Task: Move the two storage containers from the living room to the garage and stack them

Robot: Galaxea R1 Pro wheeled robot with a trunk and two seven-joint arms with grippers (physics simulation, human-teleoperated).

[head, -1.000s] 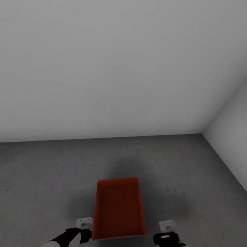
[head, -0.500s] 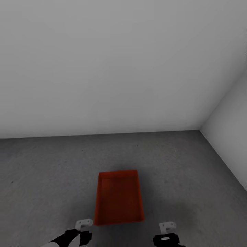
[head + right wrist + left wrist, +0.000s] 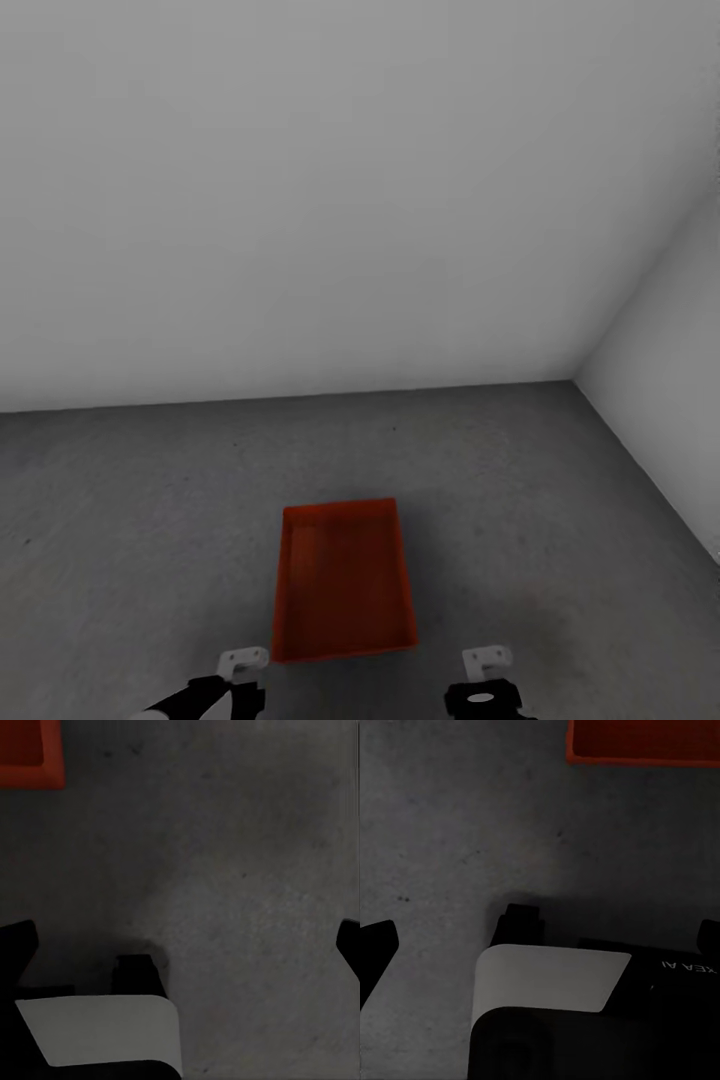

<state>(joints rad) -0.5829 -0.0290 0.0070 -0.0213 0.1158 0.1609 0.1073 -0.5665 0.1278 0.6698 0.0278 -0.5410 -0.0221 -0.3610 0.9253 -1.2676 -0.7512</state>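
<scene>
Storage container point(image 3: 345, 580) sits on garage floor point(image 3: 120, 500), centred just ahead of you, near far wall. Left gripper point(image 3: 240, 672), right gripper point(image 3: 487, 668): jaws spread wide, holding nothing. Judge bin light, thin-walled, flexy; grip the long side rims

One storage container point(image 3: 345, 582) sits on the floor point(image 3: 120, 520) ahead of the robot, between the left gripper point(image 3: 243, 668) and right gripper point(image 3: 487, 667), near the walls' corner point(image 3: 578, 375).
</scene>
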